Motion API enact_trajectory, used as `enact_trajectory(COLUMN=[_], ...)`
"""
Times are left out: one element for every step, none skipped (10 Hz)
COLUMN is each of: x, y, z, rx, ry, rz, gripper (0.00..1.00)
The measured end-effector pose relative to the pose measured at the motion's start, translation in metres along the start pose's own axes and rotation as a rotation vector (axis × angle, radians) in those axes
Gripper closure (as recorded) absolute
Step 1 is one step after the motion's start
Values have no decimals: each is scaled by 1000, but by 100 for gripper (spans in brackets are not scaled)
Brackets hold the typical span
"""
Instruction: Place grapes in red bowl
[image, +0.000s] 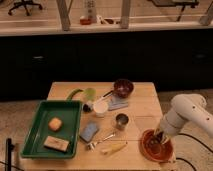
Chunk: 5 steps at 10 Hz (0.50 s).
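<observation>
Pincer (159, 140) low inside red bowl (148, 149) at table's (142, 107) front-right corner, grip state unclear, grapes unseen.

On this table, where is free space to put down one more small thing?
Bare wood lies at the table's back right, between the maroon bowl and the red bowl, where the gripper hangs. The tray has room around its two items. It is crowded mid-table, around the metal cup and white cup.
</observation>
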Motion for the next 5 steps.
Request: enact_trajectory(x=[-3, -5, -6, -6, -6], y=[4, 7, 12, 17, 19], z=[-2, -2, -4, -4, -4], rx=[-3, -5, -5, -4, -4], ry=[3, 4, 4, 4, 3], rz=[-16, -27, -37, -42, -43], gripper=[100, 100, 100, 100, 98])
